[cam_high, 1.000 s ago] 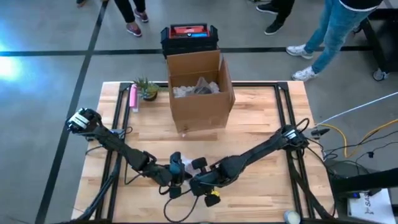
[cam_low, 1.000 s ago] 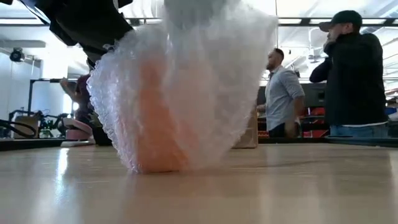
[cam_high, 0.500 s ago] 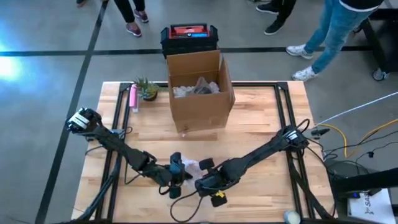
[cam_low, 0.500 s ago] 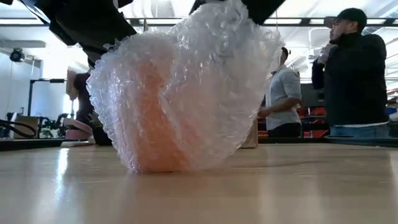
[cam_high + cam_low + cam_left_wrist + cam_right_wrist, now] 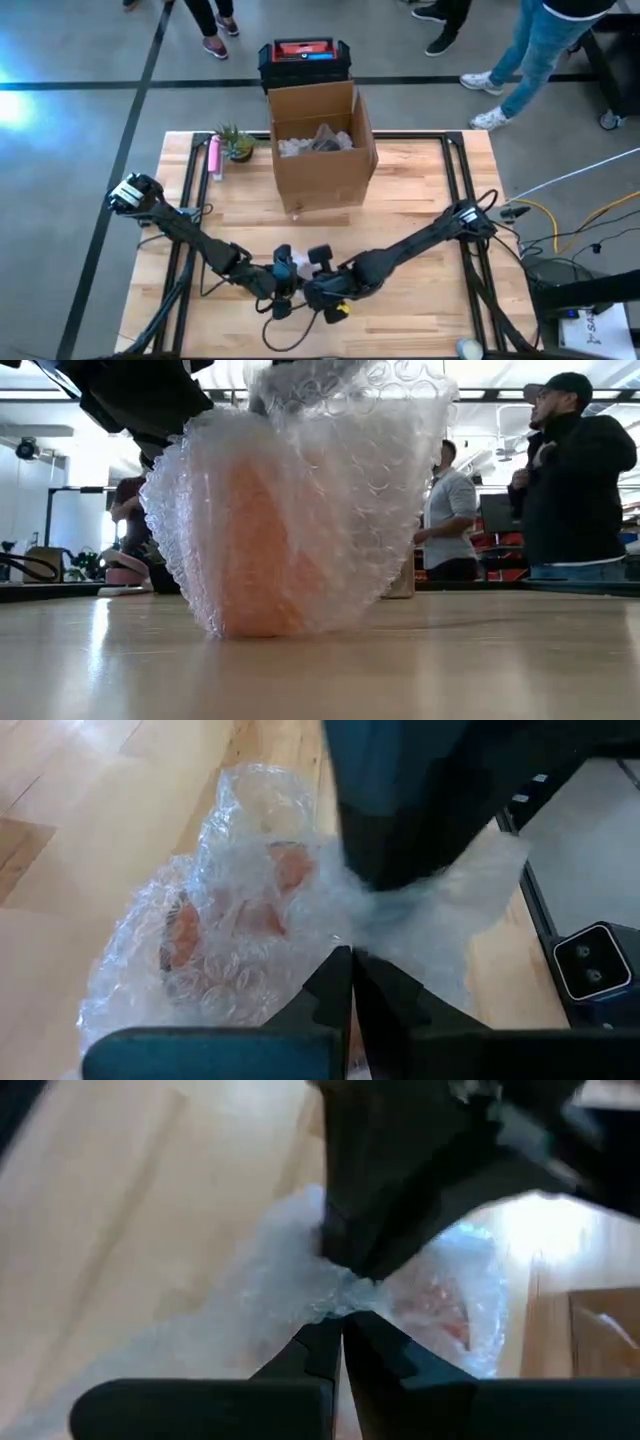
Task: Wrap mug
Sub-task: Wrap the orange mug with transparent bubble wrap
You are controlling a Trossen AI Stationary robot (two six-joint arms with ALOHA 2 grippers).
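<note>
An orange mug (image 5: 255, 555) stands on the table near its front edge. Clear bubble wrap (image 5: 310, 500) is bunched around and over it, and the wrap's lower edge lies on the wood. In the high view the bundle (image 5: 303, 268) sits between my two grippers. My left gripper (image 5: 351, 965) comes from the table's left and is shut on the wrap. My right gripper (image 5: 342, 1325) comes from the right and is also shut on the wrap, close to the left one. Orange patches of the mug (image 5: 290, 870) show through the bubbles. My left gripper pinches a gathered fold of bubble wrap (image 5: 345, 935) between its two fingertips, near the top of the bundle. The wrap spreads out from the pinch over the mug, which stands on the table. My right gripper pinches a bunched twist of the wrap (image 5: 345, 1298) between its fingertips, right beside the left gripper's dark body (image 5: 420, 1170). The sheet fans out slack below the pinch toward the table.
An open cardboard box (image 5: 320, 150) with packing material stands at the far middle of the table. A small plant (image 5: 236, 145) and a pink object (image 5: 213, 157) lie at the far left. People stand beyond the table (image 5: 570, 480).
My right gripper has first drawn a little toward the right and near edge, then come back left toward my left gripper. It has carried the wrap's upper flap along. The top of the wrap has dipped, then risen over the mug again. The mug has stayed put.
</note>
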